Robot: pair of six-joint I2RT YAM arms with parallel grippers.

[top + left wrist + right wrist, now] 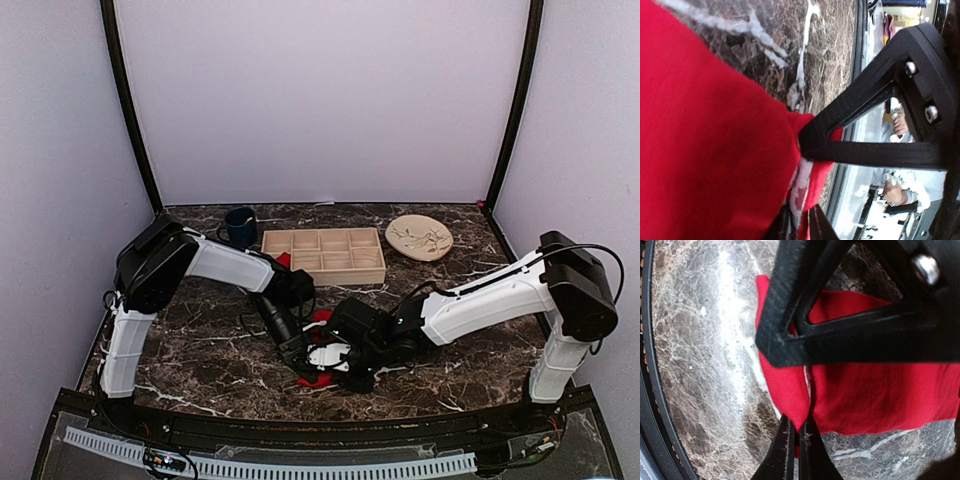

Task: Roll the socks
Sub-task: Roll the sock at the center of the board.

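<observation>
A bright red sock with white print (322,356) lies flattened on the dark marble table between my two grippers. My left gripper (303,358) is at the left side of its front end. In the left wrist view the sock (715,150) fills the left side; the left gripper (804,220) has its jaws slightly apart, with the printed edge lying between them. My right gripper (348,362) is at the right side of the sock's front end. The right wrist view shows the right gripper (799,432) shut, pinching a fold of the sock (875,395). Another bit of red fabric (283,260) shows at the tray's left end.
A wooden compartment tray (325,280) stands behind the arms at the middle. The dark blue mug (240,227) is to its left and the round tan plate (420,238) to its right. The table's black front rail (647,365) runs close to the sock.
</observation>
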